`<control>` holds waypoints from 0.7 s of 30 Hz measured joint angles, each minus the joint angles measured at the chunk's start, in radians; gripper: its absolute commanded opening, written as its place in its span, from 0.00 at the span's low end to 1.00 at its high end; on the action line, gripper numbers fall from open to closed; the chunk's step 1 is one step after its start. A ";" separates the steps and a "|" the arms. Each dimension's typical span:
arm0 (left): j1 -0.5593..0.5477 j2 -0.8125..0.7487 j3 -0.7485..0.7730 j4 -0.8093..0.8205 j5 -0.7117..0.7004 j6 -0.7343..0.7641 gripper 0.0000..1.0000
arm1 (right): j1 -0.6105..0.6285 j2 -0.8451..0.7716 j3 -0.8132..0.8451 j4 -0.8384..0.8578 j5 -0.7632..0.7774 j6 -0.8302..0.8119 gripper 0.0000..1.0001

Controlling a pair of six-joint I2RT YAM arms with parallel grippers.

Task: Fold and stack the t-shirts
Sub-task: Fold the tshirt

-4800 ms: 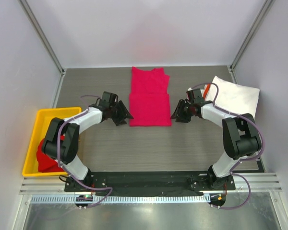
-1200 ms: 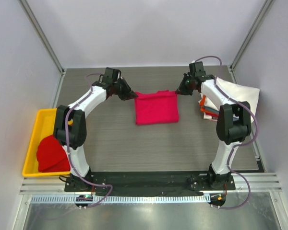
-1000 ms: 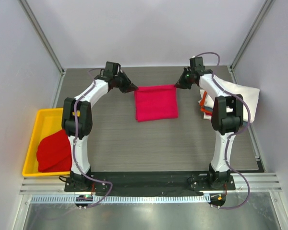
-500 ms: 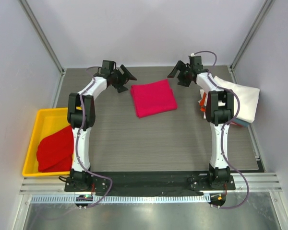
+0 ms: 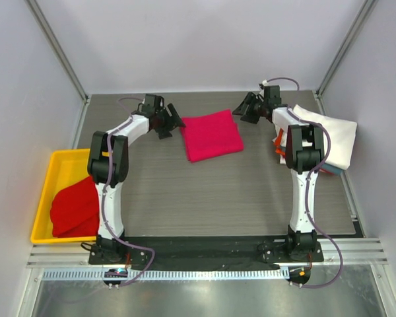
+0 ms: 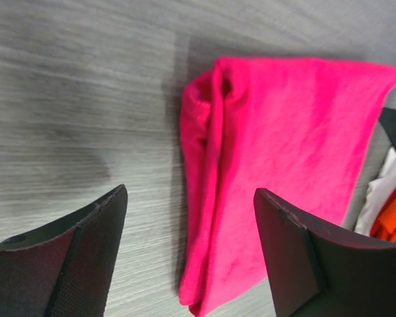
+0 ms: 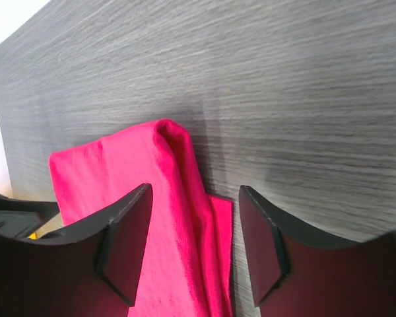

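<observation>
The magenta-pink t-shirt (image 5: 212, 135) lies folded into a small square at the back middle of the table. It also shows in the left wrist view (image 6: 277, 165) and the right wrist view (image 7: 152, 224). My left gripper (image 5: 173, 119) is open and empty just off the shirt's left edge. My right gripper (image 5: 245, 109) is open and empty just off its far right corner. The darker red t-shirt (image 5: 73, 207) lies bunched in the yellow tray (image 5: 63, 165). A stack of white (image 5: 328, 135), orange and light blue shirts sits at the right.
The yellow tray stands at the left edge of the table. Both arms reach far back over the grey table (image 5: 204, 198). White walls and metal posts close in the back and sides.
Both grippers carried the pink shirt's near half back over its far half, then let go. They now stand open beside the folded square, and the left one has dropped slightly.
</observation>
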 measured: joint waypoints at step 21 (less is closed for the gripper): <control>-0.015 0.081 0.006 0.142 -0.017 -0.049 0.58 | 0.068 0.098 0.127 -0.044 0.003 -0.050 0.57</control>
